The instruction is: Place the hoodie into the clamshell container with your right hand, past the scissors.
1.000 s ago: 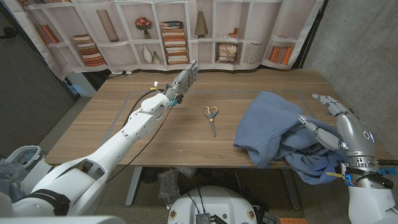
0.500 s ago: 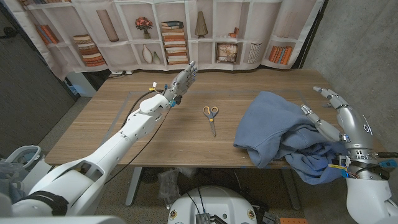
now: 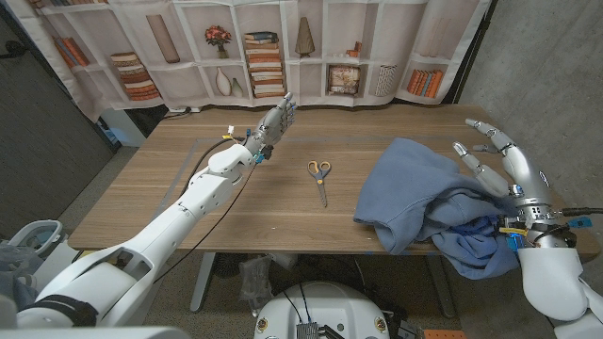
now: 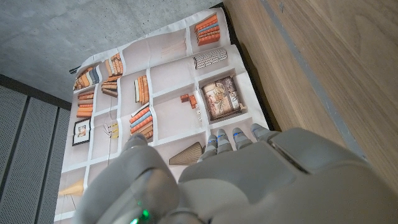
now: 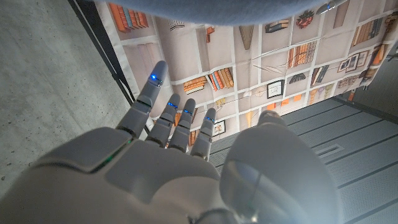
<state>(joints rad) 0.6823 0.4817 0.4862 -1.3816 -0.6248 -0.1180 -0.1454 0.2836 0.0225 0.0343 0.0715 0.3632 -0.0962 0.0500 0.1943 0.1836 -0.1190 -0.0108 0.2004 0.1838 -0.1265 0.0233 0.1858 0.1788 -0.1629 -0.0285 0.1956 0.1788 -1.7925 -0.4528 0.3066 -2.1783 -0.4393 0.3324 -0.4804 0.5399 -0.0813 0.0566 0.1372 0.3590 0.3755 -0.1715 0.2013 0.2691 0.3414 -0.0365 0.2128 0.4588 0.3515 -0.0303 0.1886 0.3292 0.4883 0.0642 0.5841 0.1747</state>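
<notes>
The blue hoodie (image 3: 421,193) lies crumpled on the table's right part, its lower folds hanging over the near edge. My right hand (image 3: 501,162) hovers over the hoodie's right side, fingers spread and holding nothing. In the right wrist view that hand (image 5: 168,168) reaches out straight, with a strip of the hoodie (image 5: 217,6) past the fingertips. The scissors (image 3: 319,175), with yellow and blue handles, lie at the table's middle, left of the hoodie. My left hand (image 3: 276,121) is stretched out over the far middle of the table, fingers straight and empty; the left wrist view shows it (image 4: 249,180) too.
The wooden table (image 3: 236,212) carries faint grey lines (image 3: 179,179) on its left part. A printed bookshelf backdrop (image 3: 264,56) hangs behind the table's far edge. A concrete wall (image 3: 546,66) stands to the right.
My right hand has risen off the hoodie and moved toward the far side, fingers about as open as before. The hoodie, the scissors and the left arm stay where they were.
</notes>
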